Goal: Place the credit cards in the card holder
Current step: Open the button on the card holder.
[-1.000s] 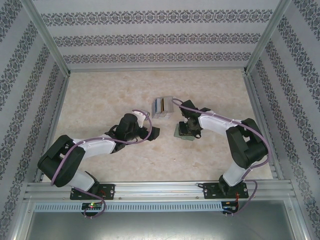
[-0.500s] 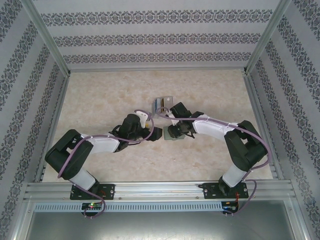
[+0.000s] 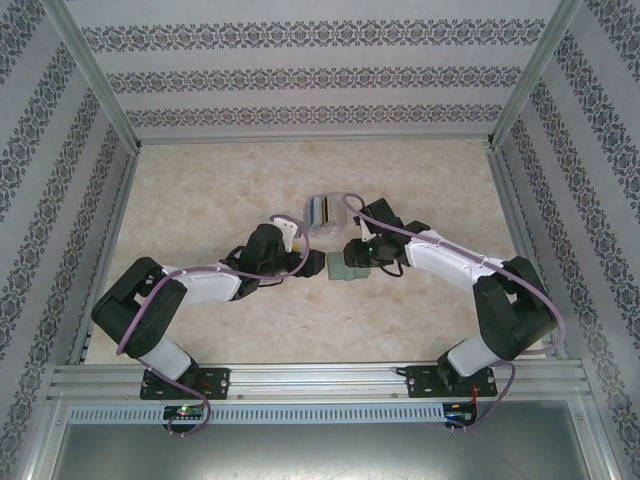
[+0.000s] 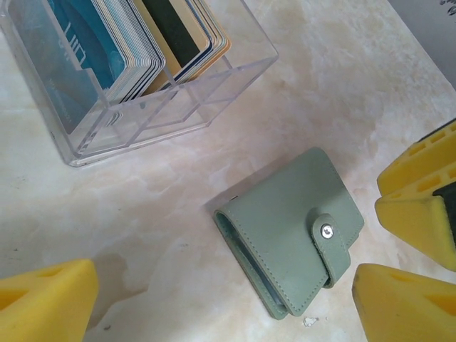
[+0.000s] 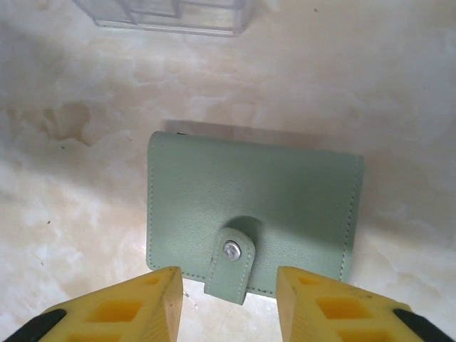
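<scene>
The card holder (image 5: 249,199) is a grey-green wallet lying flat on the table, snapped shut by its strap (image 5: 231,263). The top view has the card holder (image 3: 344,270) between the two arms. My right gripper (image 5: 228,306) is open just above the table, its yellow fingers (image 5: 121,306) either side of the strap's end without touching it. My left gripper (image 4: 221,313) is open, and the wallet (image 4: 288,228) lies ahead of it and to the right. The credit cards (image 4: 142,43), one of them teal (image 4: 85,43), stand upright in a clear rack (image 4: 153,117).
The clear plastic rack (image 3: 322,210) stands just behind the wallet on the marble-patterned table (image 3: 200,200). The right gripper's yellow fingers (image 4: 420,206) show at the right edge of the left wrist view. Patterned walls and metal rails enclose the table.
The wallet has slid left with the right gripper, which then rose. The left gripper has advanced to the right, closer to the wallet.
</scene>
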`<move>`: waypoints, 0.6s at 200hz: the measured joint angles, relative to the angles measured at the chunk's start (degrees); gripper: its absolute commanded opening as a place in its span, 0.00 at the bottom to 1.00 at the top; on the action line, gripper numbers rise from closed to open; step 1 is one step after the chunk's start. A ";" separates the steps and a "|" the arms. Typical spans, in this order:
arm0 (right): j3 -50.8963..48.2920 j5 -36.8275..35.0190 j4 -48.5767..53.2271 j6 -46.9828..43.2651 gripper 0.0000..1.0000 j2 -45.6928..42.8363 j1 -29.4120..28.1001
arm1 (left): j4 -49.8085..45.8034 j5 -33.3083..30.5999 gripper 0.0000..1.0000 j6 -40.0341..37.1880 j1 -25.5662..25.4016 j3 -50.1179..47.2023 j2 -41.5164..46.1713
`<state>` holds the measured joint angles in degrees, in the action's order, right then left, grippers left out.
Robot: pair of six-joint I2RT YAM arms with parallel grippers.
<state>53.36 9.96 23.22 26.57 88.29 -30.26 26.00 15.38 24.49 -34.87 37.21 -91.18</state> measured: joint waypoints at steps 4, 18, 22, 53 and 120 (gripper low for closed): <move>0.09 -0.09 0.13 0.72 0.43 0.46 -0.17 | -0.09 -0.13 0.88 0.02 0.00 0.11 -0.09; 1.05 -0.76 1.09 2.14 0.43 3.26 -0.90 | -0.46 -0.52 0.83 -0.02 0.00 0.33 -0.13; 1.36 -1.03 1.27 2.29 0.43 4.15 -1.14 | -0.46 -0.63 0.83 0.00 0.00 0.33 -0.13; 5.31 -2.62 4.07 2.10 0.34 11.06 -2.14 | -1.36 -0.96 0.82 0.00 0.11 0.31 0.00; 7.85 -0.87 4.55 -8.90 0.01 12.11 -2.14 | -1.53 -0.72 0.81 0.74 1.60 0.31 0.70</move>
<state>61.21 9.08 27.77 17.67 100.40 -32.40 24.47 14.66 25.23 -33.28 37.52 -90.48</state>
